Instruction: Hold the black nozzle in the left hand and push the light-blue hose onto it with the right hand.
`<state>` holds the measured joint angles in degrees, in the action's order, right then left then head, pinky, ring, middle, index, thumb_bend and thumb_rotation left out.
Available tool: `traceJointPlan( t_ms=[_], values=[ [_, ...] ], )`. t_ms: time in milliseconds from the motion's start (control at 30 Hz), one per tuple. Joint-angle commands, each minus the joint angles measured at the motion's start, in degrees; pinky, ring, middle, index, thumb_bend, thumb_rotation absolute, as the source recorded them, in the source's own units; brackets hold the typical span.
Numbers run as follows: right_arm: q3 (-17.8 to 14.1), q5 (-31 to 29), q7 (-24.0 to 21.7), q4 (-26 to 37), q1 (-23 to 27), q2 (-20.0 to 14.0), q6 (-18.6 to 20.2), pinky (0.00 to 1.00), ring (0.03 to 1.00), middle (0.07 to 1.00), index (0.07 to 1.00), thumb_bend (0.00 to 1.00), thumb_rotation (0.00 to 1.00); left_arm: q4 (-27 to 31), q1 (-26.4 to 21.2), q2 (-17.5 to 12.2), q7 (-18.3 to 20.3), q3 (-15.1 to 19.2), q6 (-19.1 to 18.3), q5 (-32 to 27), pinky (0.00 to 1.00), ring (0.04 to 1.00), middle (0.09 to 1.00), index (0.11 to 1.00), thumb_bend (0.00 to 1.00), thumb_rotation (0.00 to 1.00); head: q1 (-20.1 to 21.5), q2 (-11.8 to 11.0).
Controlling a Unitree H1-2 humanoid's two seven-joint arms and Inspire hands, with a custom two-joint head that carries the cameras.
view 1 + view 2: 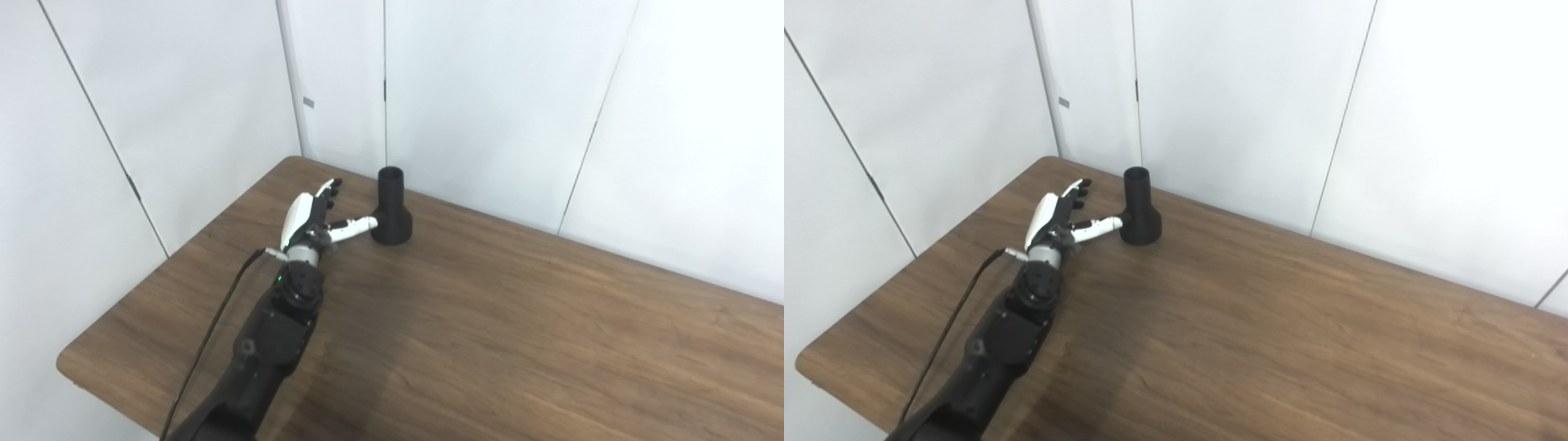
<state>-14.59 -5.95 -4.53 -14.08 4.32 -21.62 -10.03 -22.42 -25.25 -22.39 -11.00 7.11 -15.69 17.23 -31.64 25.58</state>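
Note:
The black nozzle (391,208) stands upright on the brown table (520,318) near the far edge, narrow tube up and wide flared base down. My left hand (315,220) lies just left of it, open, fingers stretched toward the back wall. Its thumb points right and its tip reaches the nozzle's base; I cannot tell if it touches. The same nozzle (1140,209) and left hand (1062,222) show in the right eye view. No light-blue hose is in view, and neither is my right hand.
White wall panels (490,92) rise close behind the table's far edge. The table's left edge and rounded near-left corner (67,361) are in view. A black cable (208,331) runs along my left forearm.

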Motion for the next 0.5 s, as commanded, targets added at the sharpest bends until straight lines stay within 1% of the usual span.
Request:
traceJointPlan(
  t_ms=[0, 133, 167, 200, 233, 300, 333, 367, 400, 467],
  values=[
    [-0.7, 2.1, 2.1, -1.9, -1.8, -1.3, 2.4, 0.65, 0.682, 0.682, 0.663, 0.31, 0.50, -1.7, -1.1, 0.0, 0.7, -0.7, -0.7, -0.3, 0.73, 0.858, 0.905, 0.925, 1.00, 0.40, 0.0, -0.1],
    [-0.6, 2.3, 2.2, -1.2, -2.4, -1.0, 2.3, 0.65, 0.670, 0.671, 0.653, 0.30, 0.49, -2.6, -1.7, -0.1, 1.3, -1.5, -1.4, -0.2, 0.73, 0.866, 0.919, 0.934, 1.00, 0.39, 0.9, -0.1],
    [-0.5, 2.3, 2.2, -1.0, -2.5, -1.0, 2.2, 0.65, 0.660, 0.663, 0.578, 0.39, 0.33, -3.0, -1.9, -0.2, 1.4, -1.7, -1.4, -0.1, 0.74, 0.875, 0.927, 0.936, 1.00, 0.38, 1.0, -0.1],
    [-0.5, 2.4, 2.3, -0.9, -2.6, -0.9, 2.1, 0.64, 0.651, 0.655, 0.539, 0.43, 0.25, -3.2, -2.1, -0.3, 1.4, -2.0, -1.4, 0.0, 0.75, 0.874, 0.926, 0.934, 1.00, 0.37, 1.0, -0.1],
    [-0.5, 2.5, 2.4, -0.9, -2.6, -0.9, 1.9, 0.63, 0.643, 0.648, 0.515, 0.46, 0.20, -2.8, -2.1, -0.3, 1.6, -2.4, -1.8, 0.1, 0.74, 0.868, 0.922, 0.930, 1.00, 0.37, 1.3, 0.1],
    [-0.3, 2.8, 2.6, -0.8, -2.8, -0.9, 1.6, 0.62, 0.630, 0.637, 0.501, 0.48, 0.17, -2.4, -2.1, -0.5, 2.0, -3.1, -2.2, 0.3, 0.73, 0.857, 0.906, 0.921, 1.00, 0.35, 1.6, 0.0],
    [-0.3, 2.9, 2.6, -0.8, -2.8, -0.8, 1.4, 0.62, 0.628, 0.635, 0.499, 0.48, 0.17, -2.5, -2.2, -0.8, 2.8, -4.0, -2.7, 0.7, 0.73, 0.856, 0.903, 0.920, 1.00, 0.34, 1.9, 0.0],
    [-0.2, 3.1, 2.8, -0.5, -2.9, -0.8, 1.5, 0.62, 0.623, 0.630, 0.498, 0.48, 0.16, -2.5, -2.2, -1.1, 3.5, -4.8, -3.0, 1.0, 0.73, 0.863, 0.904, 0.921, 1.00, 0.34, 2.2, -0.1],
    [-0.3, 3.0, 2.9, -0.4, -3.0, -0.7, 1.6, 0.61, 0.612, 0.622, 0.496, 0.48, 0.16, -1.7, -2.1, -1.5, 4.9, -5.9, -4.0, 1.2, 0.76, 0.893, 0.922, 0.926, 1.00, 0.31, 2.5, 0.0],
    [-0.3, 2.8, 3.0, -0.6, -3.1, -0.7, 1.5, 0.61, 0.609, 0.621, 0.496, 0.48, 0.16, -1.0, -2.1, -1.9, 6.8, -7.5, -5.6, 1.3, 0.75, 0.889, 0.914, 0.925, 1.00, 0.29, 2.7, -0.1]
  ],
)
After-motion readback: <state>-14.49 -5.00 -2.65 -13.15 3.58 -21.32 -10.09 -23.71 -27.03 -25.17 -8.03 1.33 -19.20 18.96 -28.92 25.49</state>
